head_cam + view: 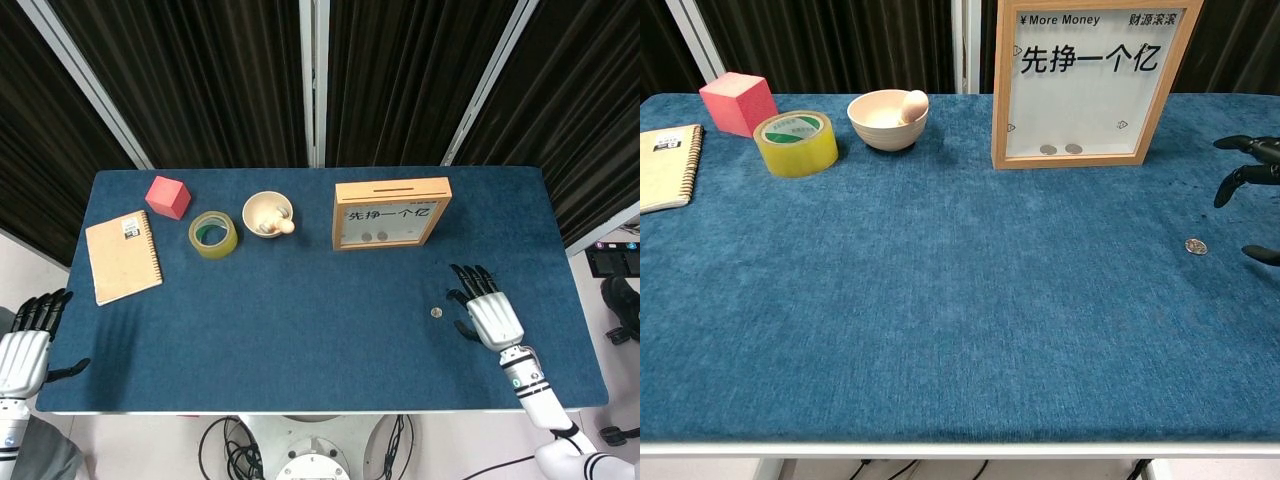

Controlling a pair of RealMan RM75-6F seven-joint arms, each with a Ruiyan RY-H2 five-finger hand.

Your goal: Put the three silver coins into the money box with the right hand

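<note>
Head view is showing the last loose coin (435,313) lying flat on the blue table (300,320), just beside the right hand (487,312) toward the table's middle, near but not touching. Right hand is hovering with fingers (1240,180) spread, gripping nothing. Two coins are sitting inside the money box (391,213) behind its window, further back. Left hand (25,345) is hanging off the left edge, fingers apart, empty, well away from the coin. Round coin, no long axis.
</note>
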